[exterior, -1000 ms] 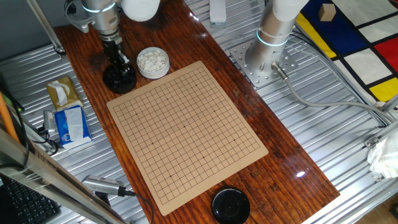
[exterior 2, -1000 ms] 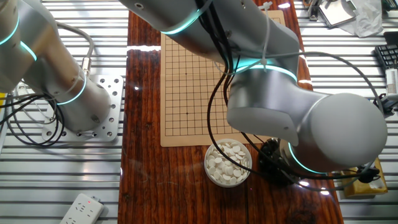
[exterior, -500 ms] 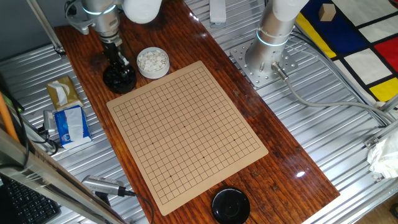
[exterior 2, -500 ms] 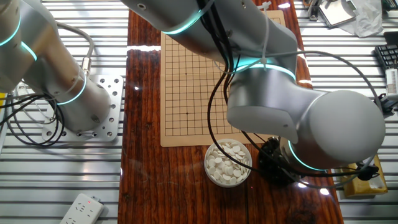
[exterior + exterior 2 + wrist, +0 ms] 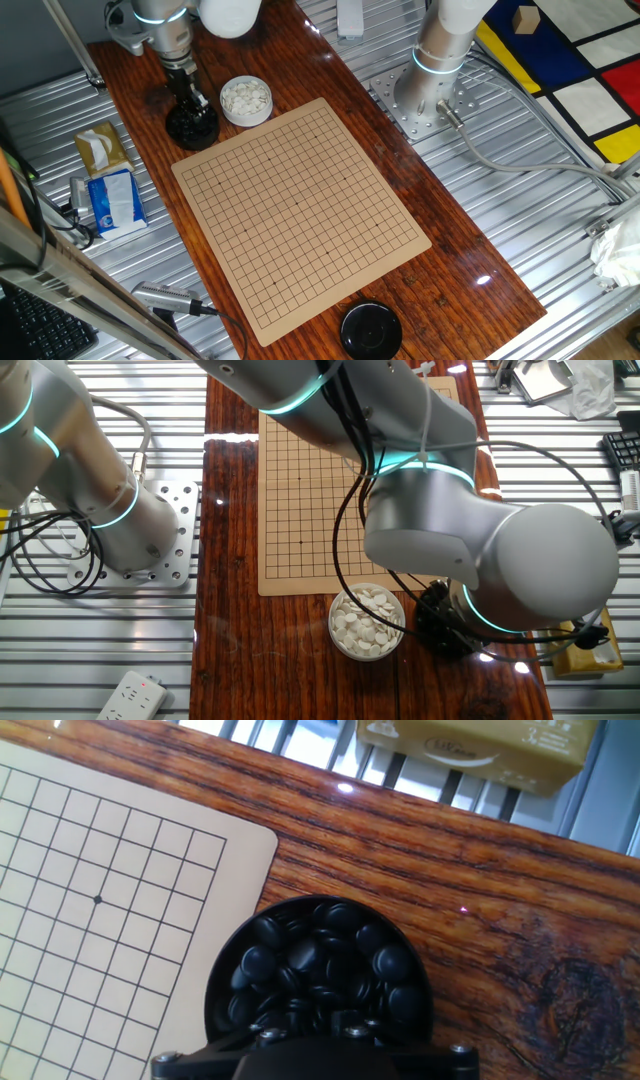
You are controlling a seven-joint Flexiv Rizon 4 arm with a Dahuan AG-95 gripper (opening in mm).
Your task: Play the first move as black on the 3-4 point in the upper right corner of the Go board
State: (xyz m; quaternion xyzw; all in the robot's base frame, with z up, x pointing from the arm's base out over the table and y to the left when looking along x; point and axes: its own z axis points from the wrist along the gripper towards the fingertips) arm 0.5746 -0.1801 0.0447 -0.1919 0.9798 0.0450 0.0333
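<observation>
Hanging straight over the black bowl [image 5: 191, 128], the gripper [image 5: 190, 100] points down at the far left corner of the table [image 5: 470, 270]; whether its fingers are spread or pressed together cannot be told, since the hand view shows only a dark mount edge at the bottom. Against the frame half a second back nothing has visibly shifted (arm, bowls and board all sit as they were).

That bowl [image 5: 318, 982] is round, dark and filled with small glossy black stones [image 5: 300, 956], heaped and overlapping; the stone for the first move is among them, not singled out. Just beside it to the right stands a white bowl [image 5: 246, 100] of matte white stones [image 5: 367, 621]. The Go board [image 5: 300, 205] is a pale tan mat with rounded corners and thin black grid lines, bare of stones. A black lid [image 5: 371, 331] lies near its near corner. The tabletop is reddish, strongly grained, glossy wood.
</observation>
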